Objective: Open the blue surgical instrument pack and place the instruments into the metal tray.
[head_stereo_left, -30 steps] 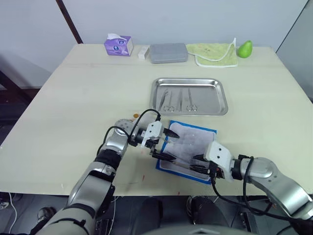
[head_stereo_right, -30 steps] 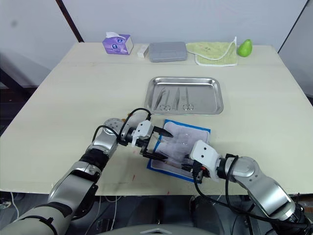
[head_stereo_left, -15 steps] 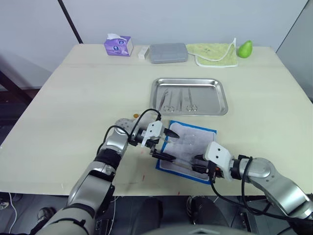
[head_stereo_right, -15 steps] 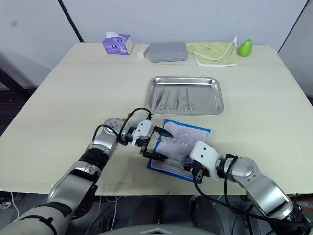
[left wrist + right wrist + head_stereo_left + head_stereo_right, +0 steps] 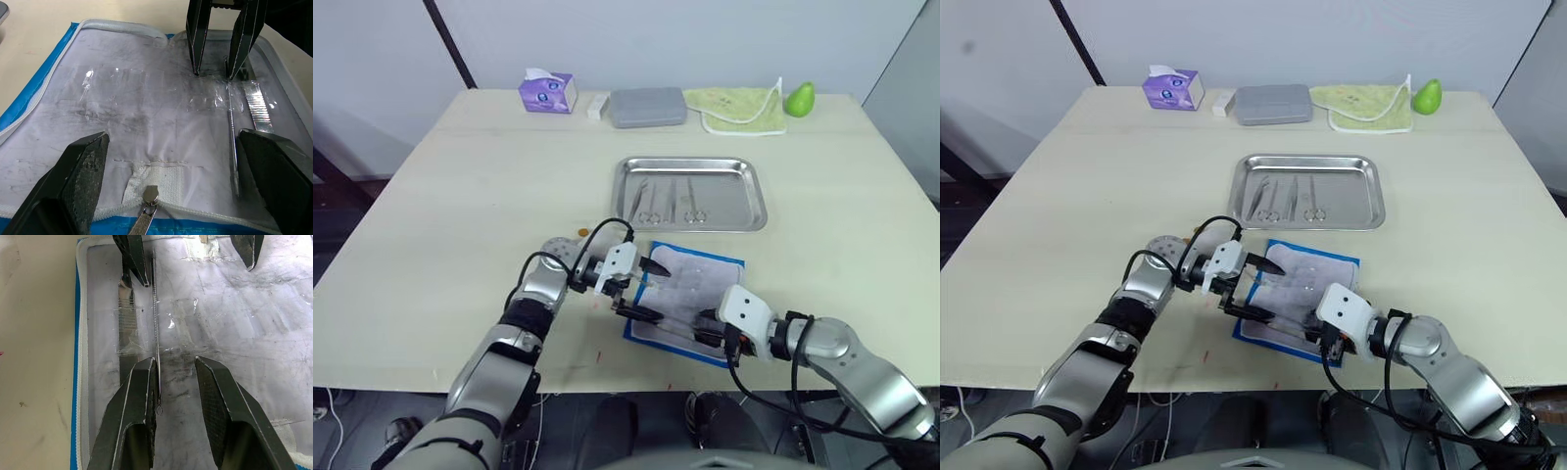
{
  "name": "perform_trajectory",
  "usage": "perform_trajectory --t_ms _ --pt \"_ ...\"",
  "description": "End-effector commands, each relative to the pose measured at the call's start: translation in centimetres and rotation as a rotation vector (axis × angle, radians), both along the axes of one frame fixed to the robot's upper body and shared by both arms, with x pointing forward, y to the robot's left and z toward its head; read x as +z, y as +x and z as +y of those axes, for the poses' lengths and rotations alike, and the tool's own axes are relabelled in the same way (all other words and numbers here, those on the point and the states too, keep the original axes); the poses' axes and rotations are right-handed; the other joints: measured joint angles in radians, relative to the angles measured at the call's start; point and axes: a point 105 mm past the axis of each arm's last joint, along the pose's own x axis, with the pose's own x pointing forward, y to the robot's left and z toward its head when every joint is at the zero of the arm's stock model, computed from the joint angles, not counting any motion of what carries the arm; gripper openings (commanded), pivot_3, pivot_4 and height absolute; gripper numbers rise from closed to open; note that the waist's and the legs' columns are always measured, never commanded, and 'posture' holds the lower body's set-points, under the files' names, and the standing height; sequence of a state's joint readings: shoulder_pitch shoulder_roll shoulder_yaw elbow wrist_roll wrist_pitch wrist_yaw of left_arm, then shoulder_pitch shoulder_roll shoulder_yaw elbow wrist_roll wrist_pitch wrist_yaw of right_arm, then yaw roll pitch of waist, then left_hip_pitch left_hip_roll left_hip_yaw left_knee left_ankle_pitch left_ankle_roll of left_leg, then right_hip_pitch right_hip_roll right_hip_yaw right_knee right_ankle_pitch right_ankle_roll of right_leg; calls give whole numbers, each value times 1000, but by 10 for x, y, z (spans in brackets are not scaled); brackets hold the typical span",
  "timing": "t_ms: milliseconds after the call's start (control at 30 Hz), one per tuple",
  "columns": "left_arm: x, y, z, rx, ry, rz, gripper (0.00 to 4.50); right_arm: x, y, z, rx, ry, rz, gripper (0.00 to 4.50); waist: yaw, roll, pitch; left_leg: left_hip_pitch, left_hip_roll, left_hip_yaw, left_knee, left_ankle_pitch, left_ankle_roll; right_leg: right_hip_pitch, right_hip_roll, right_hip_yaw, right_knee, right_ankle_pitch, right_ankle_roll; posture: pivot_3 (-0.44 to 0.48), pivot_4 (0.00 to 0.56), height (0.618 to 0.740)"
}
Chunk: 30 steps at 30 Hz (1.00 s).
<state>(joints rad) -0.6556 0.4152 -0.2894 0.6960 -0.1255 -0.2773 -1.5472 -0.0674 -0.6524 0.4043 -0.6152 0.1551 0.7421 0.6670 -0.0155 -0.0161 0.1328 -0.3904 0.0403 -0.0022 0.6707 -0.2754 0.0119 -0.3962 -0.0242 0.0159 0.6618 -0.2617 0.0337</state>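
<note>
Opened blue surgical instrument pack lower centre of the head view, pale lining up, just below the metal tray. Inside the pack, slim probe and flat tweezers side by side, long axes parallel. Left gripper spread wide over the lining. Right gripper parted, straddling the probe's looped end. No legible writing.

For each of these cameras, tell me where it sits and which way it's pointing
Left eye and right eye views: on the head, looking forward and down over the table, the metal tray, the opened blue surgical instrument pack and both arms.
Left wrist view: on the left wrist, looking along the open left gripper across the pack's pale lining to the right gripper.
Right wrist view: on the right wrist, looking along the open right gripper, set around a thin instrument.
Shared: both wrist views show the pack and the opposite gripper.
</note>
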Motion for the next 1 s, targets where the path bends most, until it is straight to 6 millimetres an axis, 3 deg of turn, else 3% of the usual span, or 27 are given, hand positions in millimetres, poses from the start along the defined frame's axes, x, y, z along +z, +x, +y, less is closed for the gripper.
perform_trajectory --t_ms 33,100,267,500,1000 --pt "-18 -8 7 -4 69 59 4500 -34 -10 -9 -53 -90 147 702 0 -1 -1 0 0 0 0 0 0 0 0 0 0 0 0 0 150 736" --pt "-18 -8 7 -3 70 61 4500 -38 -12 -11 -55 -107 170 41 0 -3 -3 1 0 0 0 0 0 0 0 0 0 0 0 0 150 736" --pt "-19 -8 7 -4 71 64 4500 -35 -11 -12 -57 -106 167 41 1 -5 -7 2 0 0 -1 0 0 1 0 1 0 0 -1 0 150 736" --pt "-19 -8 7 -3 69 63 4500 -7 3 -11 -37 -99 96 41 2 -5 -7 2 0 0 -1 0 0 1 0 1 0 0 -1 0 150 736" --pt "-22 -9 3 -8 75 59 4500 31 12 -9 23 -192 86 41 4 -2 -5 -1 0 -1 0 0 0 0 -1 0 0 0 -1 0 150 736"
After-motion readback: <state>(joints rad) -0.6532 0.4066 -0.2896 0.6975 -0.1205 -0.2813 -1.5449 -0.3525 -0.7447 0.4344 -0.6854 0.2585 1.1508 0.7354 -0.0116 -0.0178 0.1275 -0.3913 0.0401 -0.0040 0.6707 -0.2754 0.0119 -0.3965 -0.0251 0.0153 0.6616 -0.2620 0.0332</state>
